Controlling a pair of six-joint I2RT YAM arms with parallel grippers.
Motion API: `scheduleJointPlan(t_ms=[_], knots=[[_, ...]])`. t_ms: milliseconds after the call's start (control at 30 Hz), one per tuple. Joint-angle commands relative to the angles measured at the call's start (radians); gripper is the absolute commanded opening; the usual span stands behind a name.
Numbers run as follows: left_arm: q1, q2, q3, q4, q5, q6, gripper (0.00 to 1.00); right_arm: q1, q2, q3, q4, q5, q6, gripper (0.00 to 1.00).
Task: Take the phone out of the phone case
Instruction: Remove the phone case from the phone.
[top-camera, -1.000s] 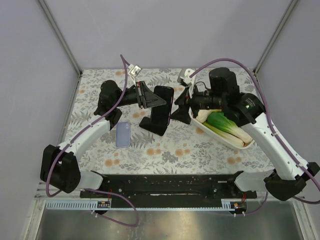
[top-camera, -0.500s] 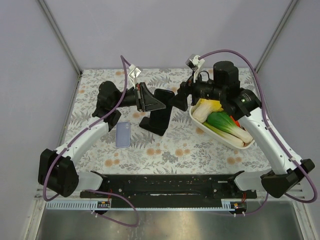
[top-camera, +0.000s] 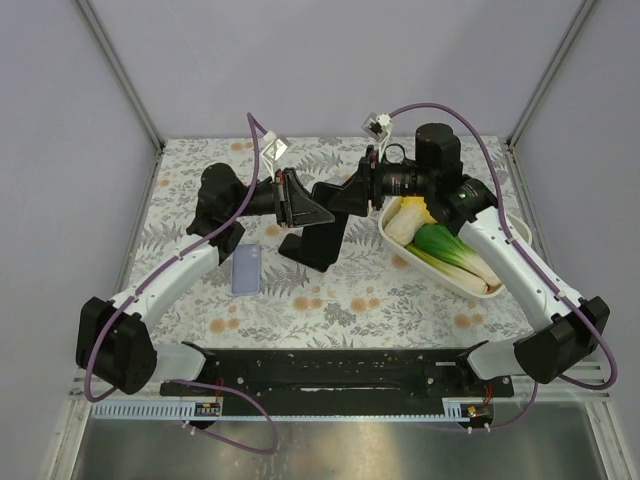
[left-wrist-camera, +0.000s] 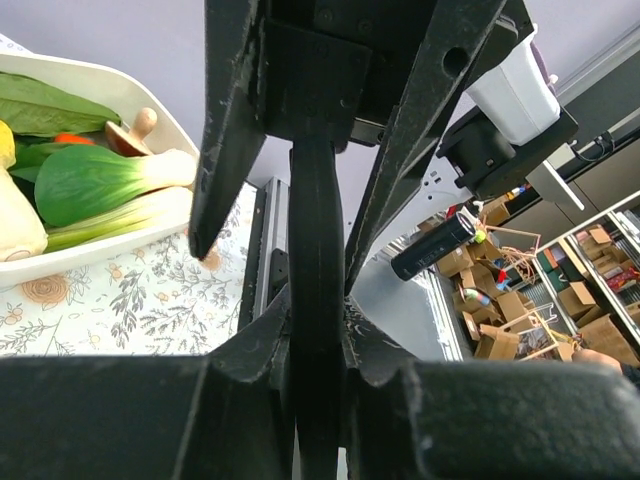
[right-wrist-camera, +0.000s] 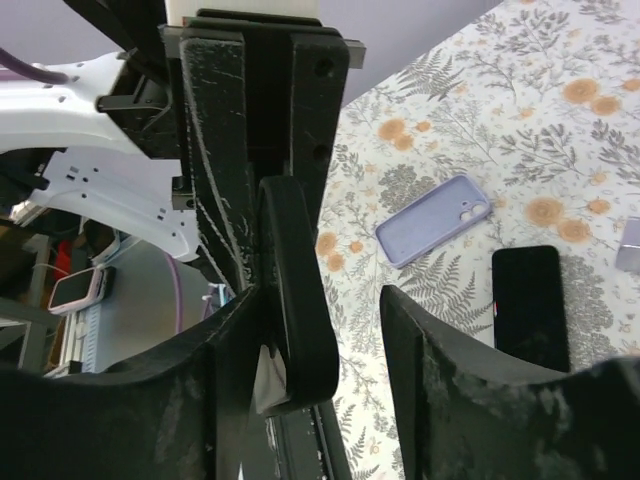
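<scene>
left gripper (left-wrist-camera: 316, 330): clamped tight on the black phone case (left-wrist-camera: 315, 200), held edge-on above the bench (top-camera: 380, 300).
right gripper (right-wrist-camera: 330, 305): fingers apart around the same case's other end; one finger touches it, the other stands clear.
on the bench: a lilac case (right-wrist-camera: 435, 232) lies near a black phone (right-wrist-camera: 530, 305).
</scene>
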Motion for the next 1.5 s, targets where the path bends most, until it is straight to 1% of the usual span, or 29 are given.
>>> scheduleJointPlan(t_ms=[0,133,233,267,300,400,433,467,533,567,600,633,800,867,1000,1033,1100,1200,1267,1333,1433,1467], knots=[[-0.013,-0.034,0.052,0.072,0.003,0.018,0.00,-0.004,0.015,-0.012,0.134,-0.094,0.070,0.51],[-0.013,-0.037,0.053,0.052,-0.005,0.037,0.00,-0.006,0.020,-0.037,0.189,-0.140,0.104,0.22],[-0.013,-0.040,0.058,0.003,-0.016,0.077,0.00,-0.006,0.012,-0.043,0.193,-0.147,0.095,0.04],[-0.011,-0.038,0.060,-0.019,-0.017,0.096,0.00,-0.009,0.008,-0.046,0.194,-0.148,0.092,0.00],[-0.013,-0.038,0.064,-0.040,-0.017,0.116,0.00,-0.012,0.003,-0.048,0.191,-0.148,0.087,0.00],[-0.011,-0.041,0.073,-0.103,-0.013,0.182,0.18,-0.023,-0.009,-0.048,0.190,-0.157,0.081,0.00],[-0.011,-0.041,0.078,-0.115,-0.007,0.203,0.26,-0.027,-0.012,-0.040,0.177,-0.162,0.078,0.00],[-0.011,-0.043,0.083,-0.138,-0.002,0.228,0.39,-0.030,-0.015,-0.032,0.164,-0.165,0.070,0.00],[-0.007,-0.043,0.092,-0.192,0.007,0.284,0.60,-0.034,-0.022,-0.023,0.142,-0.168,0.054,0.00],[-0.004,-0.046,0.096,-0.212,0.015,0.306,0.79,-0.035,-0.025,-0.020,0.133,-0.170,0.044,0.00],[0.004,-0.047,0.099,-0.233,0.021,0.327,0.94,-0.037,-0.029,-0.014,0.119,-0.173,0.032,0.00],[0.009,-0.047,0.103,-0.253,0.030,0.344,0.99,-0.038,-0.032,-0.011,0.107,-0.174,0.026,0.00],[0.045,-0.060,0.130,-0.457,0.108,0.543,0.99,-0.058,-0.042,0.021,0.067,-0.229,0.001,0.00],[0.056,-0.066,0.139,-0.563,0.153,0.675,0.99,-0.066,-0.032,0.044,0.061,-0.295,0.001,0.00],[0.058,-0.080,0.185,-0.842,0.239,0.939,0.99,-0.067,-0.017,0.093,0.061,-0.415,0.004,0.00],[0.056,-0.081,0.202,-0.923,0.237,1.012,0.97,-0.066,-0.022,0.098,0.059,-0.435,-0.003,0.00],[0.052,-0.089,0.227,-1.034,0.222,1.116,0.90,-0.067,-0.028,0.101,0.058,-0.441,-0.022,0.00],[0.039,-0.110,0.225,-1.053,0.191,1.122,0.83,-0.066,-0.025,0.112,0.029,-0.395,-0.045,0.00],[0.036,-0.110,0.230,-1.054,0.164,1.099,0.76,-0.067,-0.015,0.133,-0.037,-0.357,-0.101,0.00],[0.029,-0.113,0.228,-1.053,0.130,1.082,0.68,-0.067,-0.014,0.139,-0.068,-0.311,-0.135,0.00],[0.021,-0.116,0.193,-0.954,0.082,0.974,0.60,-0.064,-0.020,0.136,-0.071,-0.266,-0.140,0.00],[0.021,-0.116,0.182,-0.918,0.082,0.941,0.59,-0.064,-0.020,0.135,-0.071,-0.259,-0.140,0.00]])
